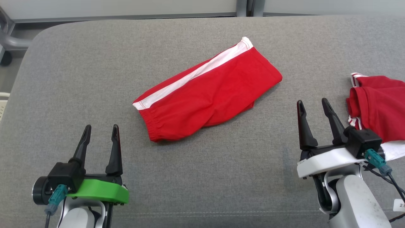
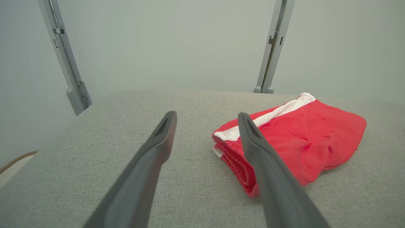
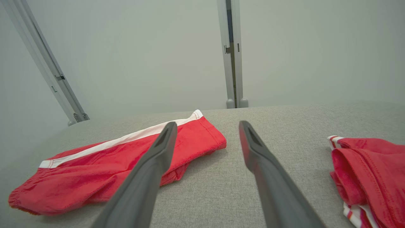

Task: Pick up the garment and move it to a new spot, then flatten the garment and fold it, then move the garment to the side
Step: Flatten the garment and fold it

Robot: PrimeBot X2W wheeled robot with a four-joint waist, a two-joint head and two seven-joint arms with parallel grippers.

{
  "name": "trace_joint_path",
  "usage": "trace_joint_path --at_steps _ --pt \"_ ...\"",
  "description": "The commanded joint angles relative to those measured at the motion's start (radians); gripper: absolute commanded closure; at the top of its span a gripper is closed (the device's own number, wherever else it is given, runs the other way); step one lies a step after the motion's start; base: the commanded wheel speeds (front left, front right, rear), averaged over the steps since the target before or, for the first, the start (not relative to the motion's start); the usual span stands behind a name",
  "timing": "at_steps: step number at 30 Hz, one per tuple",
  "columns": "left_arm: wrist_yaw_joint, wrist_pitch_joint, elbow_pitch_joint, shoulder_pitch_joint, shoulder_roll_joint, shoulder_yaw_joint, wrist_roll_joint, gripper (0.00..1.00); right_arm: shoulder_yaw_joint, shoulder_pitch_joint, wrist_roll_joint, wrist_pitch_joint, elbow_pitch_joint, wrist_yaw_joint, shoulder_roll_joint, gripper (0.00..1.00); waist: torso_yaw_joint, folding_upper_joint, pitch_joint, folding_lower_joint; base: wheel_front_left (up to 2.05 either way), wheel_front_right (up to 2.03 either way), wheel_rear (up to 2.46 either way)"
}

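Observation:
The garment (image 1: 208,91) is a pair of red shorts with a white side stripe, folded and lying slantwise in the middle of the grey padded table (image 1: 95,63). It also lies right of centre in the left wrist view (image 2: 300,139) and at the left in the right wrist view (image 3: 110,164). My left gripper (image 1: 101,128) stands open at the lower left, short of the garment's waistband end, with nothing between its fingers (image 2: 158,139). My right gripper (image 1: 313,104) stands open at the lower right, apart from the garment, empty too.
A second red garment with white striped trim (image 1: 379,104) lies at the table's right edge, just right of my right gripper, and also at the right in the right wrist view (image 3: 370,171). Grey frame posts (image 3: 232,53) stand beyond the table's far edge.

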Motion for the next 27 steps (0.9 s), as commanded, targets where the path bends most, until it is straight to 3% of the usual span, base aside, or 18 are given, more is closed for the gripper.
trace_joint_path --at_steps 1,12,17,27 --pt "-0.007 -0.001 0.002 0.016 0.006 0.001 0.008 0.00 -0.004 0.020 -0.004 -0.003 -0.008 -0.001 0.002 0.00 -0.005 0.0000 -0.011 0.0001 0.00 0.00 0.00" --pt "-0.012 -0.001 0.015 0.010 -0.001 -0.013 0.000 0.00 -0.012 0.014 0.019 -0.003 0.030 -0.001 0.007 0.00 -0.001 0.0000 -0.020 0.0001 0.00 0.00 0.00" --pt "-0.018 0.003 0.004 -0.017 -0.010 -0.032 0.001 0.00 -0.019 -0.069 0.024 -0.003 0.118 -0.001 -0.034 0.00 0.029 0.0000 0.008 0.0001 0.00 0.00 0.00" --pt "-0.059 0.002 -0.005 -0.102 -0.055 -0.098 0.011 0.00 0.024 -0.372 0.103 0.080 0.426 -0.001 -0.177 0.00 0.152 0.0000 0.102 0.0001 0.00 0.00 0.00"
